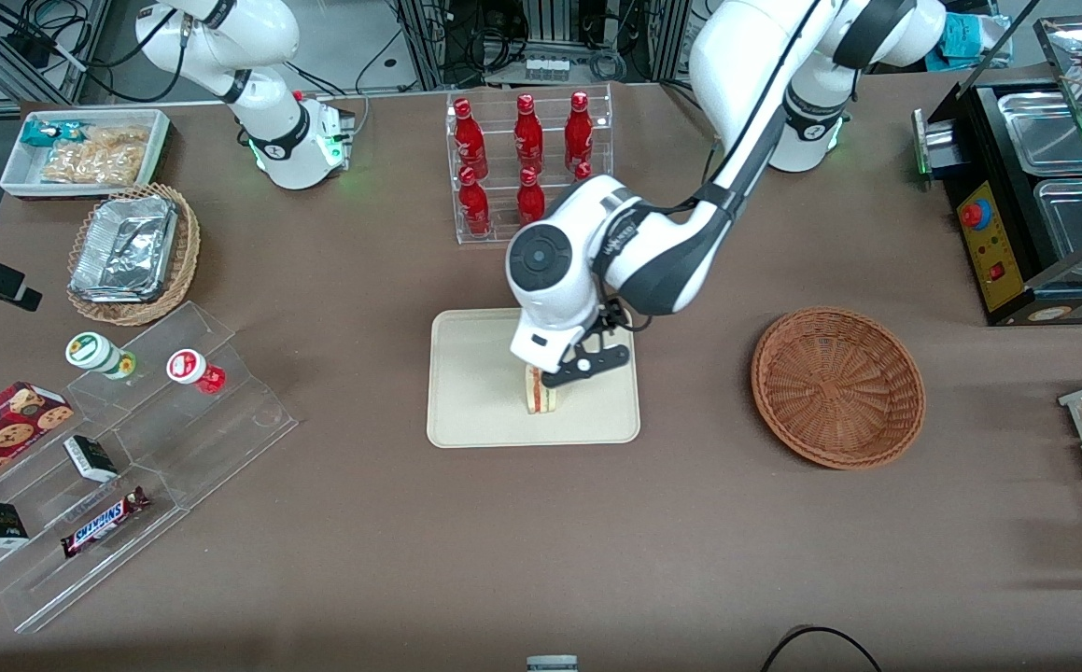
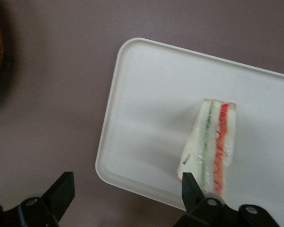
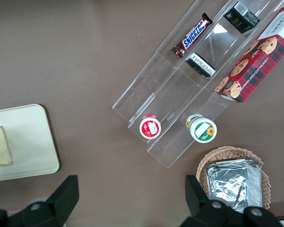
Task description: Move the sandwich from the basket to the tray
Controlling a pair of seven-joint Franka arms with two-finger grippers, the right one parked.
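Note:
The sandwich (image 1: 541, 392), a wedge of pale bread with red and green layers, lies on the cream tray (image 1: 466, 411) in the middle of the table. My left gripper (image 1: 583, 362) hangs well above the tray, high over the sandwich, open and holding nothing. In the left wrist view the sandwich (image 2: 210, 142) rests flat on the tray (image 2: 146, 94) beside one black fingertip (image 2: 189, 187), and the gripper (image 2: 126, 185) stands wide open. The reddish-brown basket (image 1: 837, 387) is empty, toward the working arm's end of the table. The right wrist view also shows the sandwich (image 3: 0, 146) on the tray (image 3: 28, 142).
A clear rack of red bottles (image 1: 526, 159) stands farther from the front camera than the tray. Toward the parked arm's end are a stepped acrylic display (image 1: 139, 448) with snacks, a tan wicker basket of foil containers (image 1: 130, 252) and a white snack bin (image 1: 83, 149). A black machine (image 1: 1035, 187) stands at the working arm's end.

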